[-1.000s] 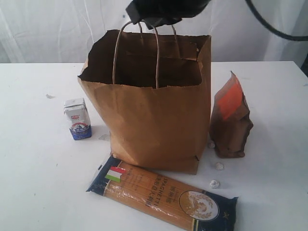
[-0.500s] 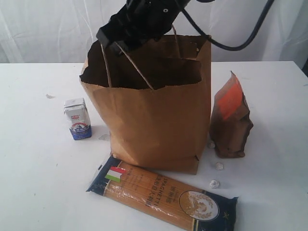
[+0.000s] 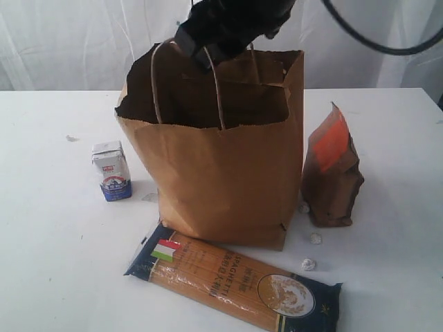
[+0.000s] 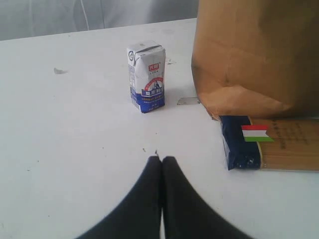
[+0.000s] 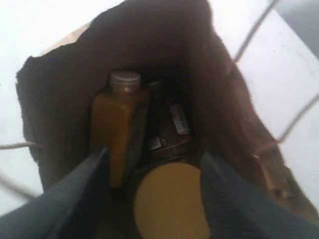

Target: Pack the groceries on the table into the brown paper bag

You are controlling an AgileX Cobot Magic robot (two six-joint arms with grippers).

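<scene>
In the exterior view, your brown paper bag [image 3: 221,173] stands open in the middle of the white desk [image 3: 48,242]. The right end effector [image 3: 210,50] hangs at the bag's mouth, among the handles. The small milk carton [image 3: 111,170] stands left of the bag, the long spaghetti pack [image 3: 232,283] lies in front of it, and the brown-orange pouch [image 3: 332,169] stands on its right.

In the left wrist view, your left end effector [image 4: 161,164] has its fingers pressed together, holding nothing, over bare desk short of the carton.

In the right wrist view, the right end effector's fingers are apart. Below them in the bag sit the yellow-grain bottle [image 5: 119,129] and the gold-lidded glass jar [image 5: 169,199].
</scene>
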